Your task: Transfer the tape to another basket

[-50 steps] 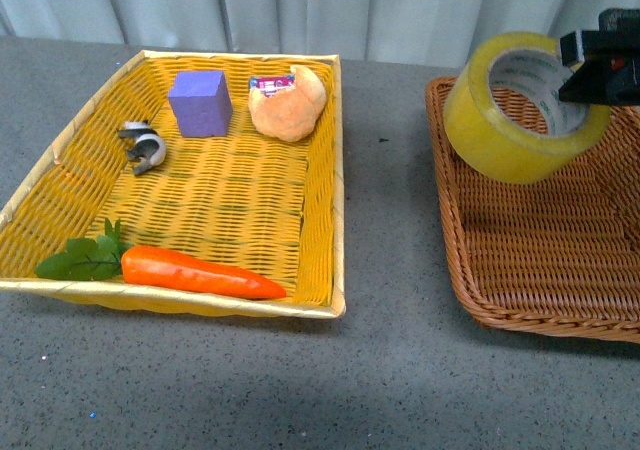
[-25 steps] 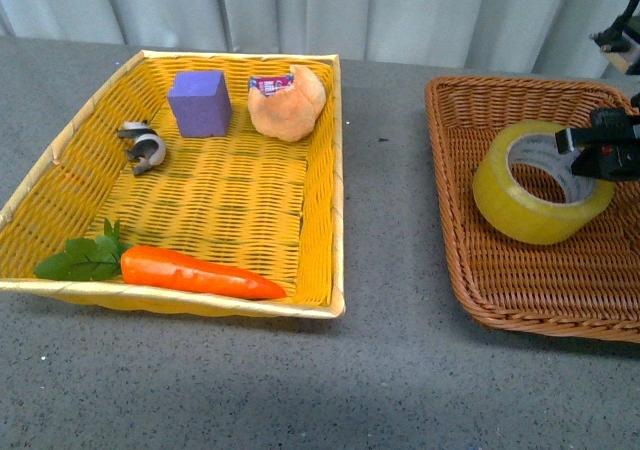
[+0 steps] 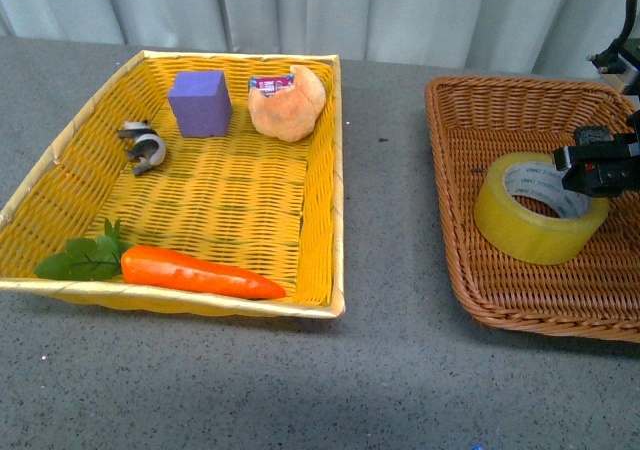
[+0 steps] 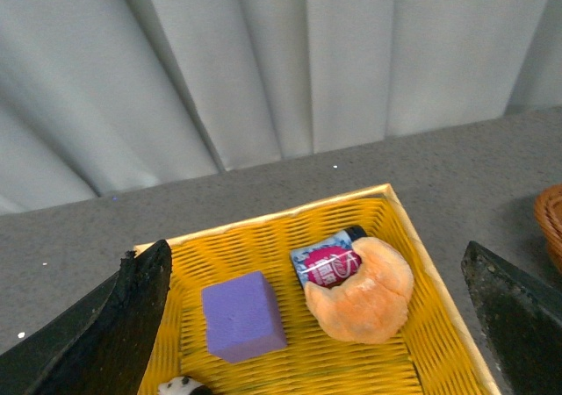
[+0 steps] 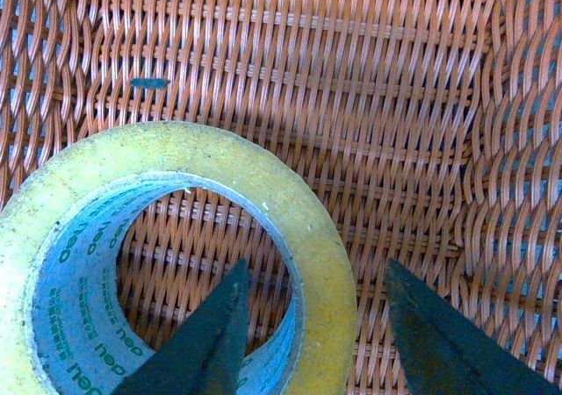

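Note:
The yellowish tape roll (image 3: 537,208) with its white printed core lies flat on the floor of the brown wicker basket (image 3: 500,290) at the right. My right gripper (image 3: 597,165) is open just above the roll's far right rim. In the right wrist view the tape (image 5: 290,211) rests on the basket weave (image 5: 395,105); one finger (image 5: 211,333) is inside the core and the other is outside the wall, neither pressing it. My right gripper (image 5: 316,325) straddles that wall. My left gripper (image 4: 320,325) is open, high above the yellow basket (image 4: 421,263), out of the front view.
The yellow woven basket (image 3: 335,170) at the left holds a purple cube (image 3: 200,102), a croissant (image 3: 290,103) with a small packet, a grey-black clip (image 3: 143,145) and a toy carrot (image 3: 195,271). Grey tabletop lies between the baskets; a curtain hangs behind.
My right gripper lowered the tape from above the brown basket's rim down onto its floor. The jaws opened and the roll settled flat.

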{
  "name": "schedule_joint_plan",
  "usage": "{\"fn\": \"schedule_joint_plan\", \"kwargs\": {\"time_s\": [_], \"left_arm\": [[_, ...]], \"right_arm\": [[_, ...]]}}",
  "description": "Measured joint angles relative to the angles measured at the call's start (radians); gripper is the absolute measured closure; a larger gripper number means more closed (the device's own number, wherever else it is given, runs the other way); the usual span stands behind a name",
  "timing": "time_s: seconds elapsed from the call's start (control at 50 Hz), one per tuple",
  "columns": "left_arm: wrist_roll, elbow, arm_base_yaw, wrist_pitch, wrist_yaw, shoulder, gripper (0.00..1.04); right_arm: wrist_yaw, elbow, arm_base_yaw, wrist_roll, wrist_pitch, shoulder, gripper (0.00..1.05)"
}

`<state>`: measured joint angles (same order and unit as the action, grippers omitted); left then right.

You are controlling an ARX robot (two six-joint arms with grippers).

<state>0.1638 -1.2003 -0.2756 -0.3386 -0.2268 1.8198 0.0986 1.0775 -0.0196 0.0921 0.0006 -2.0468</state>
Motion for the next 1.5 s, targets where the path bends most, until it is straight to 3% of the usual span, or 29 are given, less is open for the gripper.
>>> {"fn": "schedule_joint_plan", "kwargs": {"time_s": [0.24, 0.3, 0.38, 0.48, 0.54, 0.6, 0.7, 0.84, 1.0, 1.5], "left_arm": [[0.016, 0.066, -0.003, -0.149, -0.137, -0.04, 0.06], [0.019, 0.085, -0.004, -0.198, -0.151, -0.051, 0.08], [-0.077, 0.222, 0.021, -0.385, -0.021, -0.114, 0.26], [-0.128, 0.405, 0.055, -0.484, 0.02, -0.216, 0.45], [-0.14, 0.478, 0.072, -0.512, 0.031, -0.263, 0.54], [-0.144, 0.543, 0.091, -0.534, 0.046, -0.299, 0.63], [-0.151, 0.651, 0.115, -0.565, 0.066, -0.364, 0.79], [-0.155, 0.764, 0.138, -0.59, 0.097, -0.448, 1.01], [-0.162, 0.86, 0.166, -0.599, 0.116, -0.531, 1.01], [-0.163, 1.093, 0.273, -0.495, 0.224, -0.869, 1.01]], "right_arm": [[-0.019, -0.071, -0.028, -0.005, 0.16, 0.131, 0.09], [-0.021, -0.081, -0.034, -0.003, 0.179, 0.157, 0.09], [-0.02, -0.085, -0.034, -0.002, 0.181, 0.166, 0.09], [-0.053, -0.259, -0.029, -0.05, 0.695, 0.126, 0.25], [-0.057, -0.366, -0.028, -0.063, 0.925, 0.129, 0.34], [-0.063, -0.45, -0.027, -0.069, 1.097, 0.156, 0.43], [-0.1, -0.548, -0.004, -0.075, 1.243, 0.256, 0.59], [-0.097, -0.659, 0.021, -0.075, 1.261, 0.373, 0.8], [-0.099, -0.753, 0.021, -0.073, 1.208, 0.478, 1.04], [-0.1, -0.983, 0.02, -0.08, 1.009, 0.923, 1.04]]}}
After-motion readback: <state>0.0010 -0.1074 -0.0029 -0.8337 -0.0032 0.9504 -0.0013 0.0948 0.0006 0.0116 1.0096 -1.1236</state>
